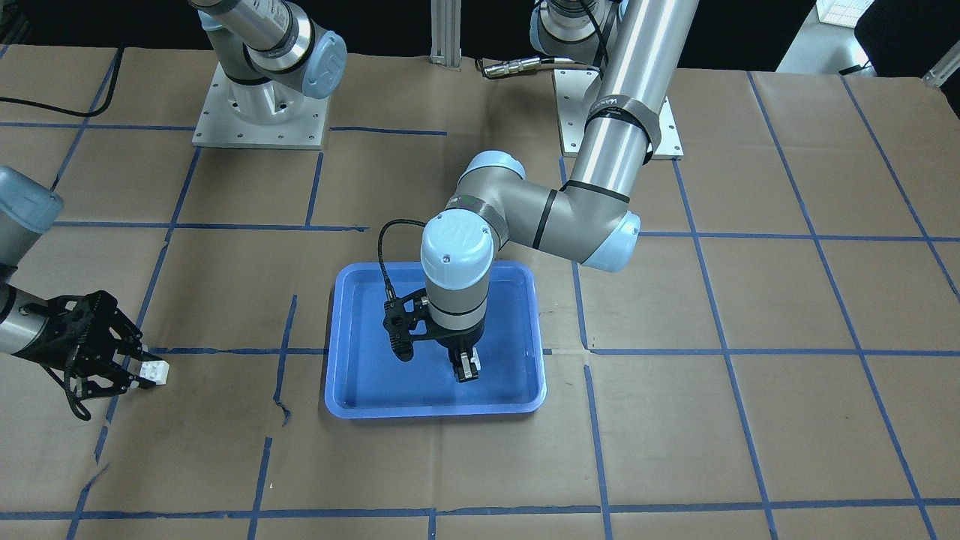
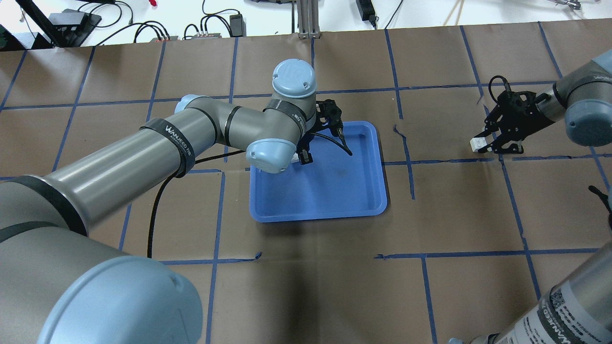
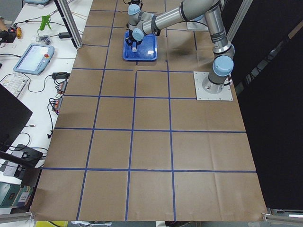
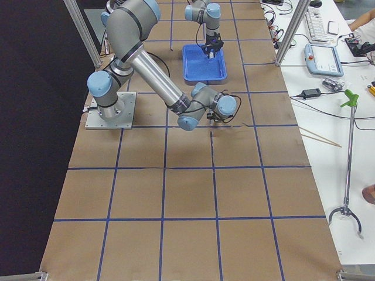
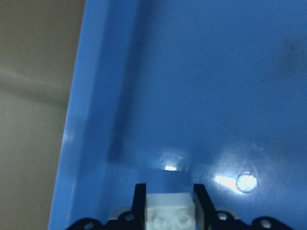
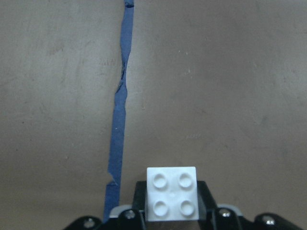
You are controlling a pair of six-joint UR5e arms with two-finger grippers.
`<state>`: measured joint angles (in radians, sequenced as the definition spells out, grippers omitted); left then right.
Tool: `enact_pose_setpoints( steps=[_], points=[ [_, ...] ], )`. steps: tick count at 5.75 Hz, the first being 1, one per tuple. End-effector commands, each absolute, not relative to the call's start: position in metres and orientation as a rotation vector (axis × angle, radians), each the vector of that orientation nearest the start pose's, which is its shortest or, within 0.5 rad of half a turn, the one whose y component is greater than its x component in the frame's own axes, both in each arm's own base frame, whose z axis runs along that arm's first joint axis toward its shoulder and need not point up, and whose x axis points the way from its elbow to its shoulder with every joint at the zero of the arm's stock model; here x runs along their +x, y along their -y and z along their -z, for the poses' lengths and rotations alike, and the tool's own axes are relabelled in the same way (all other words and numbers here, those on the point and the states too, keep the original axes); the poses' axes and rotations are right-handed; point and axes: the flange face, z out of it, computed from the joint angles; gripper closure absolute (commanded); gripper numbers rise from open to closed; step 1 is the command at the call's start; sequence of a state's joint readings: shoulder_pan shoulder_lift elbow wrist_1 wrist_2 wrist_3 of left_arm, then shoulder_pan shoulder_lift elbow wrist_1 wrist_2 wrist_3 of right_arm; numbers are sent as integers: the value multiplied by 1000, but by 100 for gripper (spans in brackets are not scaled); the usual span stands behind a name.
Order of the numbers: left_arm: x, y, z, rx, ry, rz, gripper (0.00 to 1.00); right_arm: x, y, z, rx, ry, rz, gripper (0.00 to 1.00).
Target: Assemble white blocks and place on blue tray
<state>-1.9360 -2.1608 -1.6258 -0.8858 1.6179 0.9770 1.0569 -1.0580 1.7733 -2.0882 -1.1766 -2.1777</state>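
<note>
Over the middle of the blue tray (image 1: 435, 409) the left arm (image 1: 622, 112) reaches out from its base, bends at the elbow and turns its wrist so that the left gripper (image 1: 466, 371) points straight down. Its fingers are clamped on the first white block (image 5: 169, 211), held low over the tray floor beside one long rim; whether it touches the floor cannot be told. Well to the side, clear of the tray, the right arm (image 2: 583, 105) comes in low and its right gripper (image 1: 146, 369) slants down toward the brown paper table (image 1: 750, 300), closed around the second white block (image 6: 172, 193), close above the paper. Each block is square, so neither has a long axis; both turn their studded face up along the fingers, toward the wrist cameras. The right wrist view shows all four studs and a torn blue tape line (image 6: 117, 120) running away on the paper just beside the block, detail that the overhead view reduces to a white speck. The left wrist view shows only two studs and the block's front face between the dark fingertips, with glare on the tray; the front-facing view alone shows how upright that wrist stands.
</note>
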Motion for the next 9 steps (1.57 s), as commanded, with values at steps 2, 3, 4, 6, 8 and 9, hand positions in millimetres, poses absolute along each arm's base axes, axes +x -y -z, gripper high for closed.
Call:
enact_pose_setpoints(
  steps=[2,3,4,6,8,9],
  points=[
    [-355,549,-168,1936,-2418,-28,30,-139,603,-210,-2103,-1980,515,80],
    [-355,549,-169,1933,-2419,-24,23,-134,602,-233,-2121,-1977,520,81],
    [-356,549,-169,1933,-2419,-24,21,-120,596,-256,-2110,-1953,545,81],
    [-356,548,-171,1931,-2417,-25,17,-65,580,-295,-2068,-1943,523,81],
    [-353,533,-160,1941,-2416,-57,10,-34,571,-295,-2039,-1940,505,81],
    [-352,531,-166,1938,-2416,-45,2,-32,569,-296,-2035,-1945,504,81]
  ],
)
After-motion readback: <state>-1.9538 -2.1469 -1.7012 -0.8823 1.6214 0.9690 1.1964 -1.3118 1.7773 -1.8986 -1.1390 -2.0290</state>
